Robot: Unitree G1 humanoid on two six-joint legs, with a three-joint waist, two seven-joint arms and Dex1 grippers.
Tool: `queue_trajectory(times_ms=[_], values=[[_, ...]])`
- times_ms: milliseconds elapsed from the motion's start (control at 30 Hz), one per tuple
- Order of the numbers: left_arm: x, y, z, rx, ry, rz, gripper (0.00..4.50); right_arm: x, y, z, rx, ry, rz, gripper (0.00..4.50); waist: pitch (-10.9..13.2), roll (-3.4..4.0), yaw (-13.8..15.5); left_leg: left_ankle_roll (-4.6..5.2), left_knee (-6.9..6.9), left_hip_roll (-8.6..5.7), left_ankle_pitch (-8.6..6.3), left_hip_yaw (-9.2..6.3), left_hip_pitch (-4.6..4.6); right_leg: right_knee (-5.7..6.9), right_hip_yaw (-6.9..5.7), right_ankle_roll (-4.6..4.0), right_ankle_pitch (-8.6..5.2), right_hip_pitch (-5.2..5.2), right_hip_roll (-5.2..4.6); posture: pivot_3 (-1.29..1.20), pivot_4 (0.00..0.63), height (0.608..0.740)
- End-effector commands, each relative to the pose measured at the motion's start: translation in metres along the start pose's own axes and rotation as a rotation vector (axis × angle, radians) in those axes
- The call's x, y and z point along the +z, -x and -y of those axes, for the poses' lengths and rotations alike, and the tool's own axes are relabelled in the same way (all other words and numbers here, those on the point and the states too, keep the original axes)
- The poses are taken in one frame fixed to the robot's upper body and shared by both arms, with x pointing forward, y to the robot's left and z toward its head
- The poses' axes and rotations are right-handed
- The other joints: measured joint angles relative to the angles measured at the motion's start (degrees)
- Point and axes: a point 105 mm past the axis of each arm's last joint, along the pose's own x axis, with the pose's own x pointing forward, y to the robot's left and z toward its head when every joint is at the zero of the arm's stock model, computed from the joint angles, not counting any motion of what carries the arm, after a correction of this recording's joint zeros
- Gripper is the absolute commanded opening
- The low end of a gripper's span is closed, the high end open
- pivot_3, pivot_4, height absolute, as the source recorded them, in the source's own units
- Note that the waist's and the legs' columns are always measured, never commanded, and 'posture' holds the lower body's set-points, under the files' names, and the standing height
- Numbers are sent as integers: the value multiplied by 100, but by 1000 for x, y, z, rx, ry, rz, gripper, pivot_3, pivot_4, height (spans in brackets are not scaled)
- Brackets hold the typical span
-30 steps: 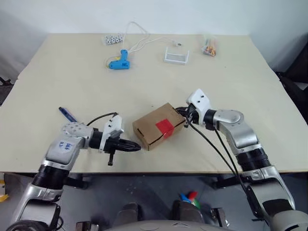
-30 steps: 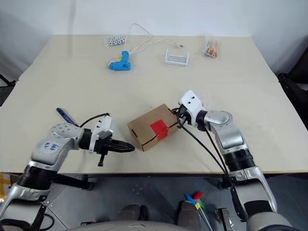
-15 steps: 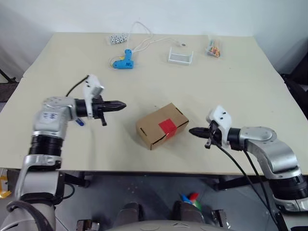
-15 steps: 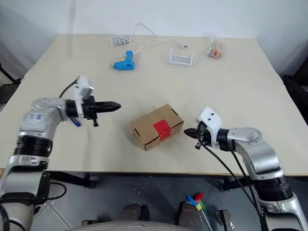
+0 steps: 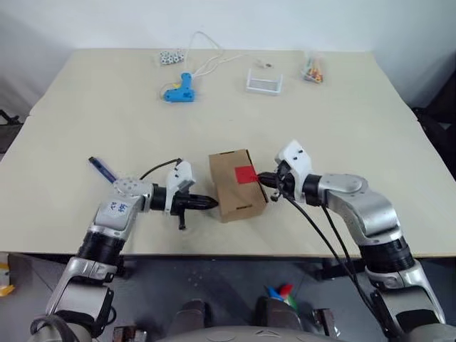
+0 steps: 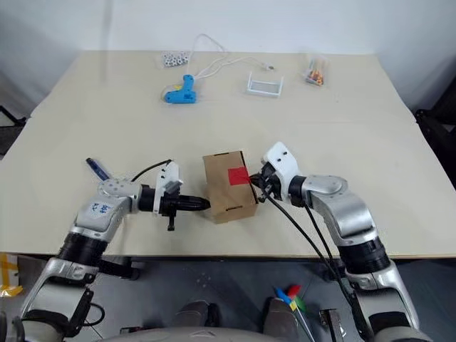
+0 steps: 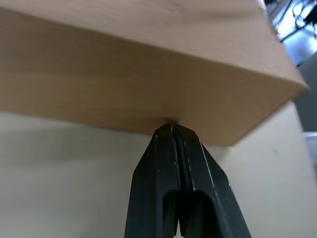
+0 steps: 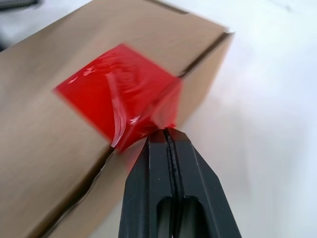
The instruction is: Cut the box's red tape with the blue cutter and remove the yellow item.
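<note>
The box (image 5: 237,184) is found near the counter's (image 5: 342,121) front edge, pressed between two clenched, empty claws: left claw (image 5: 211,204) against its side, right claw (image 5: 262,178) at the red tape (image 5: 245,174). The blue cutter (image 5: 101,169) lies apart.

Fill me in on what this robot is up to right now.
Both grippers are shut and pressed against the box from opposite sides: the left gripper on its plain side, the right gripper at the red tape. The tape is uncut. The blue cutter lies untouched on the table.
</note>
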Motion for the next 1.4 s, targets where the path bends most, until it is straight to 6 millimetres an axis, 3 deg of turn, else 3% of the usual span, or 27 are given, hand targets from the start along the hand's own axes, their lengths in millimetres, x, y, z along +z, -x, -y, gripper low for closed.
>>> queue_trajectory(times_ms=[33, 267, 367, 433, 467, 567, 733, 800, 833, 900, 967, 1000, 1100, 1333, 1400], values=[[16, 11, 7, 65, -15, 58, 46, 6, -9, 7, 12, 47, 29, 0, 0, 0, 9, 0, 0, -1, 0, -2, 0, 0, -1, 0, 0, 1, 0, 0, 150, 740], [13, 20, 12, 153, 23, 82, 46, 10, -13, 19, 39, 128, 59, 0, 0, 1, -12, -1, 0, 0, 0, -4, 2, 2, -1, 0, 0, 3, 1, 0, 150, 740], [16, 35, 16, 176, 21, 114, 46, 21, 7, 30, 40, 159, 111, 0, 1, 2, -21, -1, -4, 1, 0, -8, 2, -1, 0, 0, 0, 3, 1, 0, 150, 740], [20, 58, 16, 221, 34, 161, 46, 26, 29, 32, 64, 163, 154, 0, 2, 3, -5, -1, -7, 2, 0, -13, 1, -4, 0, 0, 0, 1, 1, 0, 150, 740], [20, 73, 16, 248, 53, 182, 46, 27, 41, 32, 79, 149, 175, 0, 2, 3, -1, -1, -7, 3, 0, -16, 0, -7, -1, 0, 0, 1, 1, 0, 150, 740], [-4, 143, 12, 480, 66, 162, 595, 26, 91, 25, 158, 127, 265, 523, 2, 3, -1, -1, -15, 5, -1, -30, 1, -17, -4, 0, 0, 3, 2, 0, 150, 740], [-52, 244, 22, 938, 69, 116, 2117, 25, 122, 15, 133, 146, 350, 2255, 3, 6, -34, 0, -34, 10, -6, -9, 27, -40, -1, 0, 0, 18, 2, 0, 150, 740], [-74, 302, 40, 1229, 110, 149, 2708, 34, 130, 2, 121, 199, 483, 2907, 3, 5, -32, 0, -35, 17, -7, -7, 36, -43, -1, -2, -1, 22, 3, 0, 150, 740], [-87, 332, 60, 1374, 154, 175, 2983, 36, 133, -4, 136, 188, 535, 3248, 3, 4, -36, -1, -35, 20, -10, -7, 37, -43, -1, -2, -1, 22, 3, 0, 150, 740], [-100, 358, 87, 1514, 196, 192, 3508, 38, 138, -11, 167, 144, 594, 3859, 1, 1, -64, -2, -40, 57, -19, -5, 39, -46, 0, -2, 0, 21, 6, 0, 150, 740], [-105, 352, 106, 1523, 217, 176, 4059, 37, 144, -14, 191, 167, 616, 4463, 2, 2, -52, 11, -27, 58, -41, 1, 40, -43, 0, 0, 1, 22, 2, 0, 150, 740], [-107, 349, 111, 1520, 221, 167, 4443, 36, 146, -16, 206, 182, 611, 4500, 3, 2, 15, 22, -12, 55, -54, 7, 43, -41, 1, 3, 2, 28, -3, 0, 150, 740], [-101, 327, 109, 1482, 227, 199, 4443, 37, 150, -15, 216, 227, 609, 4500, -2, -6, 168, 35, 3, 52, -70, 3, 41, -60, 3, 8, 5, 40, -9, 0, 150, 740], [-68, 247, 55, 1400, 328, 340, 4443, 35, 154, -13, 271, 283, 550, 4500, -10, -11, 189, 30, 5, 54, -66, 4, 36, -74, 13, -2, 9, 43, -3, 0, 150, 740], [-62, 214, 30, 1407, 422, 319, 4443, 35, 154, -11, 279, 281, 541, 4500, -11, -11, 155, 29, 5, 56, -67, 6, 37, -70, 11, -2, 13, 43, 0, 0, 150, 740]])
